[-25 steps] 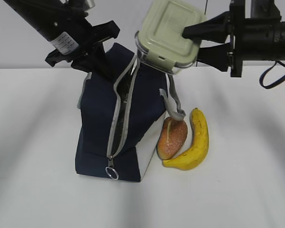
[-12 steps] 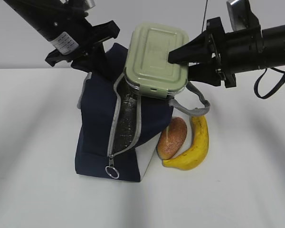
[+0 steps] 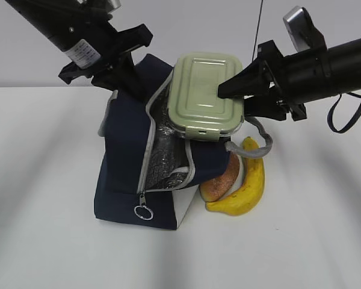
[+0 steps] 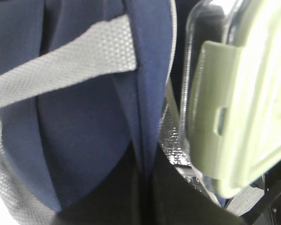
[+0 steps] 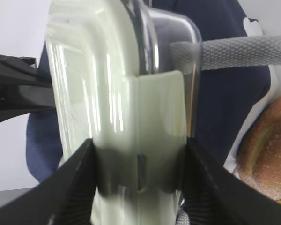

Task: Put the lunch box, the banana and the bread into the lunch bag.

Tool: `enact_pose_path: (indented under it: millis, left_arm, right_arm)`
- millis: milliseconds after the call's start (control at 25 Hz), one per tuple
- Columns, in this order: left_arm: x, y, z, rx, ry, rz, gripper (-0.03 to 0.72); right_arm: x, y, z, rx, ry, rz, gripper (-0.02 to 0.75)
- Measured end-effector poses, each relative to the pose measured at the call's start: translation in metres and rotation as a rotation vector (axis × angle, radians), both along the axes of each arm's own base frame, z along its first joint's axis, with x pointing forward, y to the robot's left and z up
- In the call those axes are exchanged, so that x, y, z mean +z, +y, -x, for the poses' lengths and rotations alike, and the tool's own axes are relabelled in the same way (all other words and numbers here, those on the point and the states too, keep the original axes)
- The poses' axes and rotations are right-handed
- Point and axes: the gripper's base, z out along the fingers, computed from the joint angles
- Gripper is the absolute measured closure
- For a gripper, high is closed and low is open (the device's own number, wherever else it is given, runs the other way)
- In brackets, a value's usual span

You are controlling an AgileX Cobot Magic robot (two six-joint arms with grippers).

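Exterior view gives you the lunch bag (image 3: 132,174) standing on the white table (image 3: 42,241), unzipped, foil lining showing. Your right gripper (image 3: 231,99) is clenched on the lunch box (image 3: 206,96), tilted at the mouth of the bag, lid facing you. Your left gripper (image 3: 117,69) sits at the bag's upper left edge; it is clamped on the fabric. Beside the bag lie the banana (image 3: 249,177) and the bread (image 3: 224,180), touching each other.
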Motion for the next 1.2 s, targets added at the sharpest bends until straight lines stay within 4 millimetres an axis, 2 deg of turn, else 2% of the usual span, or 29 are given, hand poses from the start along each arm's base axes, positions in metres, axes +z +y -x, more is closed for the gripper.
enact_pose_path:
  millis: [160, 400, 560, 760, 1080, 1200]
  left_arm:
    - [0.001, 0.000, 0.000, 0.004, -0.005, 0.007, 0.691]
    - [0.001, 0.000, -0.001, 0.004, -0.011, 0.006, 0.691]
    - [0.001, 0.000, -0.001, 0.004, -0.012, 0.006, 0.691]
    - [0.001, -0.001, -0.001, -0.014, -0.025, 0.006, 0.691]
    - [0.002, 0.000, -0.002, -0.013, -0.040, 0.012, 0.691]
    - [0.002, 0.000, -0.002, -0.013, -0.041, 0.012, 0.691]
  right_arm:
    - [-0.011, 0.008, -0.003, 0.007, 0.028, 0.012, 0.362]
    - [-0.030, 0.038, -0.001, 0.078, 0.076, 0.026, 0.363]
    - [-0.042, 0.043, -0.005, 0.060, 0.109, 0.033, 0.363]
    - [-0.051, 0.050, -0.017, 0.027, 0.138, -0.006, 0.363]
    - [-0.049, 0.071, -0.038, 0.033, 0.130, -0.053, 0.363]
    - [-0.056, 0.074, -0.047, 0.020, 0.143, -0.062, 0.363]
